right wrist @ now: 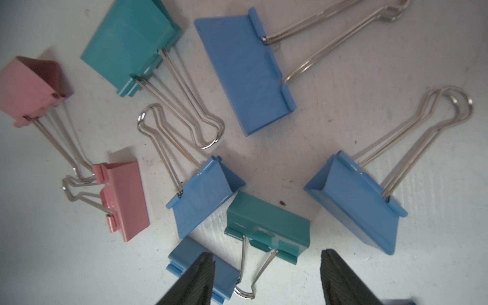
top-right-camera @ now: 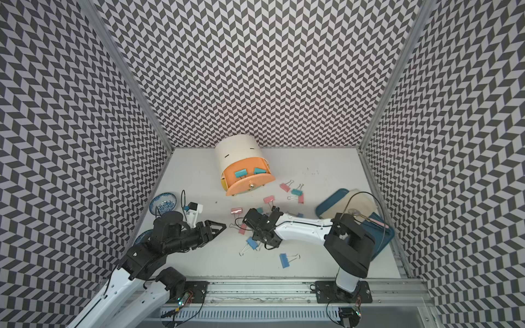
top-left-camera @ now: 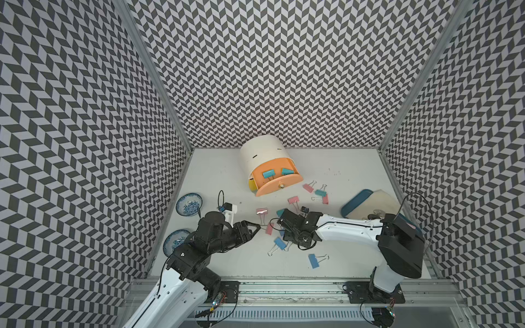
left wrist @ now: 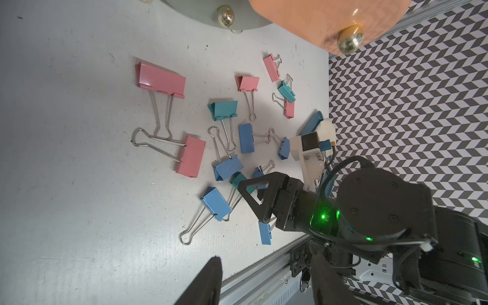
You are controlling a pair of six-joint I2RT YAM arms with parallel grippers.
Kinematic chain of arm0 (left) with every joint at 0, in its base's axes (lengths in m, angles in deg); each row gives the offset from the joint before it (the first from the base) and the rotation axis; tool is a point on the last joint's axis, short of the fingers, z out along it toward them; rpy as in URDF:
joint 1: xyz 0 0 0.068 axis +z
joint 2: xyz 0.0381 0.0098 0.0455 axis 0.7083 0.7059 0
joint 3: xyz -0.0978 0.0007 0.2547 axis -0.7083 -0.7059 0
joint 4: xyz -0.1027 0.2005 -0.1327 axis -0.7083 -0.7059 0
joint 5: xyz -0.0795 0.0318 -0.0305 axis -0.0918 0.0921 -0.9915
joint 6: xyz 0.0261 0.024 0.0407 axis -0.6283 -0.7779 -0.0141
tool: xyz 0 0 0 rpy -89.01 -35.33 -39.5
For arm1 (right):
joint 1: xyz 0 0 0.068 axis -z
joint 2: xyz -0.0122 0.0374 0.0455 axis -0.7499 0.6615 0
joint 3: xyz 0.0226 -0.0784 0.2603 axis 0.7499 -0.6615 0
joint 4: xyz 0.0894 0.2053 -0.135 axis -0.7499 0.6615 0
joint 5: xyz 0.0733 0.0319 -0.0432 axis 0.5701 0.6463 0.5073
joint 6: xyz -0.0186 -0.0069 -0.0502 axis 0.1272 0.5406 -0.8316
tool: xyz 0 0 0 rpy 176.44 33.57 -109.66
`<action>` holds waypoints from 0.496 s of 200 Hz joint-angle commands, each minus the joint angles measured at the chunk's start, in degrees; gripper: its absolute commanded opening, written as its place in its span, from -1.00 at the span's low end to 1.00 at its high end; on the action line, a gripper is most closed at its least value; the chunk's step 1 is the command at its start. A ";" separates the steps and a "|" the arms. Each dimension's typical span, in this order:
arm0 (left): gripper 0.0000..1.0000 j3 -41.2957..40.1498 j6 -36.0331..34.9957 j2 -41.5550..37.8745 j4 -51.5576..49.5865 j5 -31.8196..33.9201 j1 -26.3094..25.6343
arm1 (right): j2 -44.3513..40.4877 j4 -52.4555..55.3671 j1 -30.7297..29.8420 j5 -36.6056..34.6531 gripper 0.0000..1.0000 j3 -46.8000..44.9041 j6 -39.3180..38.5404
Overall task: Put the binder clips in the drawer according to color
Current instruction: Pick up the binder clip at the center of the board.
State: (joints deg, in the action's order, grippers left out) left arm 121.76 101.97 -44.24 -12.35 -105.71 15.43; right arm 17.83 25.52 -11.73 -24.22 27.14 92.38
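Pink, teal and blue binder clips lie scattered on the white table, among them a pink one (top-left-camera: pixel 292 200) and a blue one (top-left-camera: pixel 313 260). Two teal clips (top-left-camera: pixel 267 173) lie in the open orange drawer (top-left-camera: pixel 272 188) of the white round cabinet. My right gripper (right wrist: pixel 266 278) points down over the middle cluster, open. A teal clip (right wrist: pixel 266 227) lies just ahead of it, its wire handles between the fingertips, untouched. One finger (right wrist: pixel 198 280) overlaps a small blue clip (right wrist: pixel 182 261). My left gripper (top-left-camera: pixel 255 230) hovers open and empty to the left of the cluster, beside a pink clip (top-left-camera: pixel 269 228).
Two blue-patterned bowls (top-left-camera: pixel 189 204) (top-left-camera: pixel 176 241) sit at the left edge behind the left arm. A dark blue tray (top-left-camera: pixel 356 203) with a beige board lies at the right, partly under the right arm. A yellow drawer (top-left-camera: pixel 251 185) peeks out below the orange one.
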 commanded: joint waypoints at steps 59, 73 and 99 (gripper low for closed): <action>0.16 2.64 -1.61 -0.86 -0.90 -0.30 -0.43 | 3.31 -0.02 -0.17 -2.57 0.42 2.68 1.25; 0.16 2.83 -1.68 -1.05 -1.37 -0.14 -0.40 | 3.73 -0.07 -0.10 -2.76 0.42 3.01 1.30; 0.16 2.74 -1.49 -1.88 -2.07 0.03 -0.42 | 4.35 0.02 -0.01 -3.04 0.43 3.20 1.24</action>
State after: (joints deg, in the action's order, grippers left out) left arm 122.68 101.23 -44.74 -13.33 -105.73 15.34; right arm 21.04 25.52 -11.73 -25.55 29.28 93.30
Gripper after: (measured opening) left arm 0.578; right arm 0.713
